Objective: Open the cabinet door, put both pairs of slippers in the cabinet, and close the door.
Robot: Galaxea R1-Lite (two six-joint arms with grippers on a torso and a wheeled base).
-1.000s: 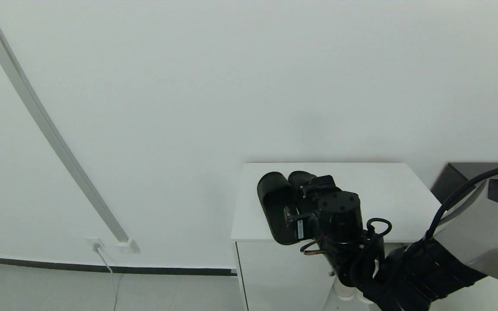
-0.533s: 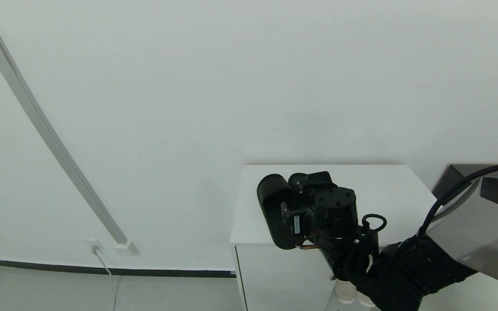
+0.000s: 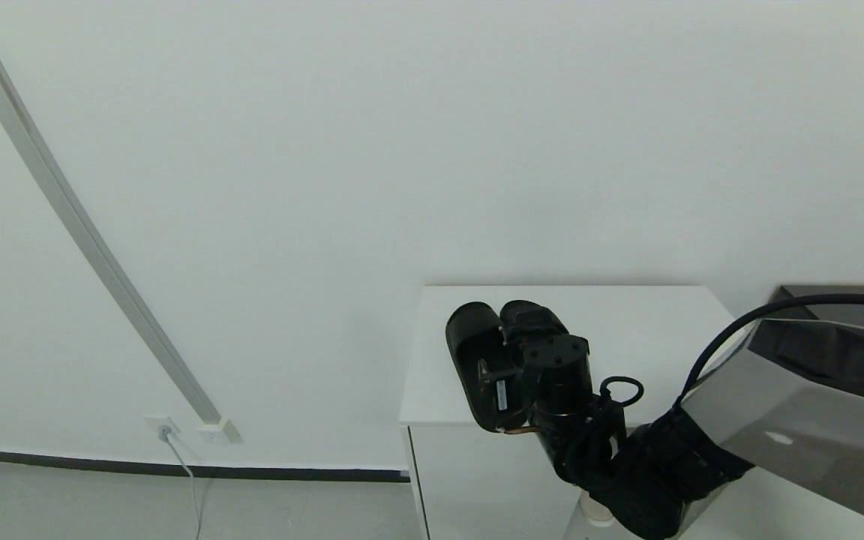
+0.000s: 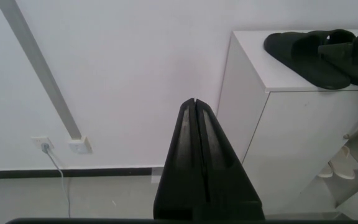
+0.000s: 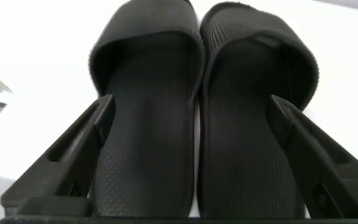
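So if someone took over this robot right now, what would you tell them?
Left hand: shut, empty, held clear of the cabinet.
Right hand: open, one finger on either side of the black slippers, which lie side by side on the cabinet top.
Done: the door looks open, and pale slippers seem to sit inside.
Left: grip the black slippers, put them in, close the door.

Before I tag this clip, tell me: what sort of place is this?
Likely a home entryway or mock-up: a white shoe cabinet topped with black slippers, against a bare wall with a low socket.
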